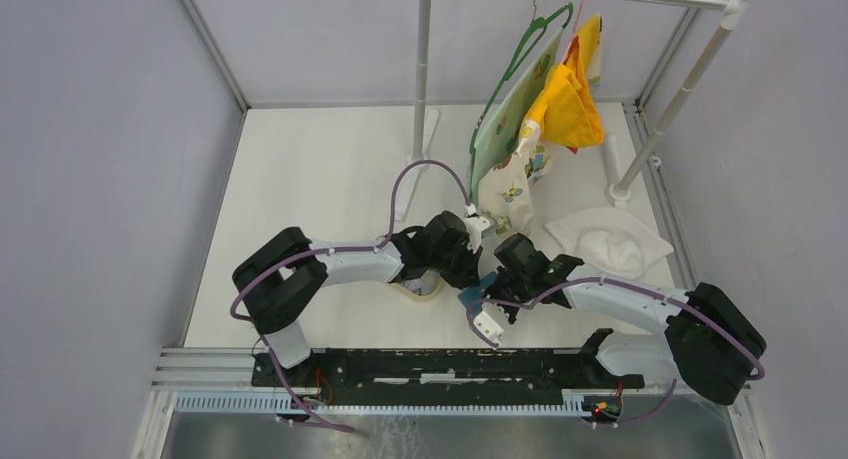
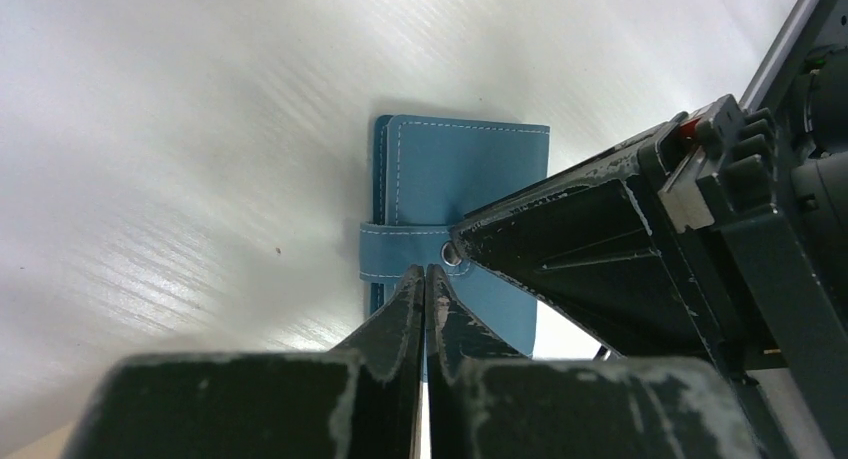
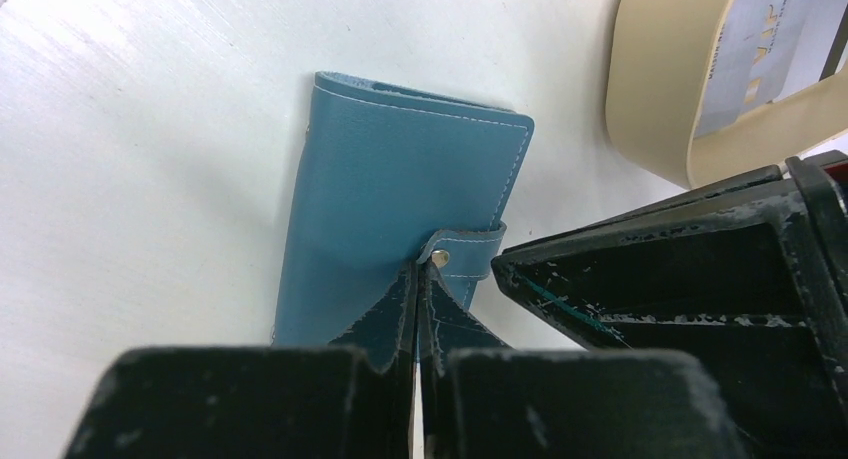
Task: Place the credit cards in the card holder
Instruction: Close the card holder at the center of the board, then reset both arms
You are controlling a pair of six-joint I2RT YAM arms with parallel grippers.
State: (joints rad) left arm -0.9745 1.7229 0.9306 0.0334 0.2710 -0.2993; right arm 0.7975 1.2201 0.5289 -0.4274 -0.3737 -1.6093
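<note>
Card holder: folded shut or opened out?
Folded shut: the card holder lies flat, covers together, its snap strap wrapped across the front.

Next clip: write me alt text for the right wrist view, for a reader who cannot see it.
The right hand has its shut fingertips at the snap strap of a teal card holder lying on the white table. The left hand juts in from the right, and a tan oval tray holding a printed card sits beyond.

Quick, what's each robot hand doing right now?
Left gripper: jaws closed at the card holder; grip unclear.
Right gripper: jaws closed on its strap.
</note>
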